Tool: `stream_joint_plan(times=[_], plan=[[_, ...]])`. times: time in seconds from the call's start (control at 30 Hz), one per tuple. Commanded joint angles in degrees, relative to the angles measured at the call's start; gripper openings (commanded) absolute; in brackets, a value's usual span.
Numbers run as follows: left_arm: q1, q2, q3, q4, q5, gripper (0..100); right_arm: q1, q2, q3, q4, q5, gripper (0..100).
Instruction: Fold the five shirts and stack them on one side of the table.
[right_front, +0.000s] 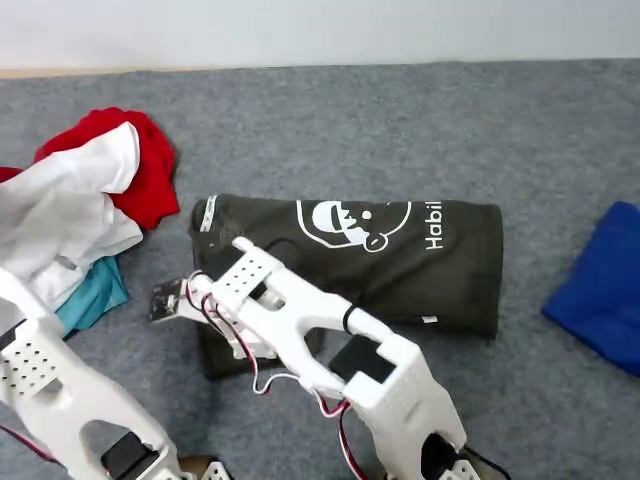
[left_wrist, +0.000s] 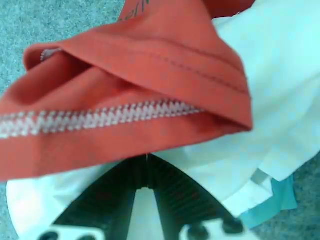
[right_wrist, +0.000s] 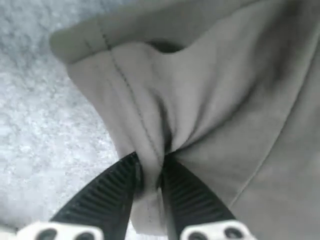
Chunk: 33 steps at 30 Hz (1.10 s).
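No stack existed yet, it seemed. The right gripper (right_wrist: 150, 172) pinched the near-left edge of the half-folded dark olive cotton shirt with white print (right_front: 400, 255) at mid-table. The left gripper (left_wrist: 147, 167), jaws pressed together, hung over the crumpled red shirt (right_front: 150, 165), white shirt (right_front: 60, 215) and teal shirt (right_front: 95, 290) at the left. A bright blue cloth shirt (right_front: 600, 285) lay at the right.

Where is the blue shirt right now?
In the high view the blue shirt lies at the far right of the grey table, apart from the dark shirt to its left.
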Motion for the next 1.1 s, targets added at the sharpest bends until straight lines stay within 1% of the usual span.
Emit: stream_joint_plan(times=[0.0,0.1,0.2,0.57,0.7,0.87,1.07], plan=[[-0.4,-1.1,-0.2,1.2,-0.4,1,3.5,-0.7,-9.4,5.4,0.7,1.0],[-0.3,-1.0,-0.2,1.2,-0.4,1,6.2,-0.2,-15.4,7.2,0.8,1.0],[-0.2,-0.9,-0.2,1.2,-0.4,1,8.5,-0.2,-17.7,6.4,0.9,1.0],[0.0,-0.5,-0.1,1.1,-0.4,1,15.0,0.1,-17.8,-3.4,0.9,1.0],[0.0,-0.5,-0.1,1.1,-0.3,1,17.1,3.3,-18.2,-4.7,0.7,1.4],[0.0,-0.5,-0.1,1.1,-0.3,1,20.4,6.6,-18.2,-5.3,0.4,7.4],[0.0,-0.5,0.0,1.1,-0.3,1,24.1,6.8,-20.7,-6.4,-6.4,15.7]])
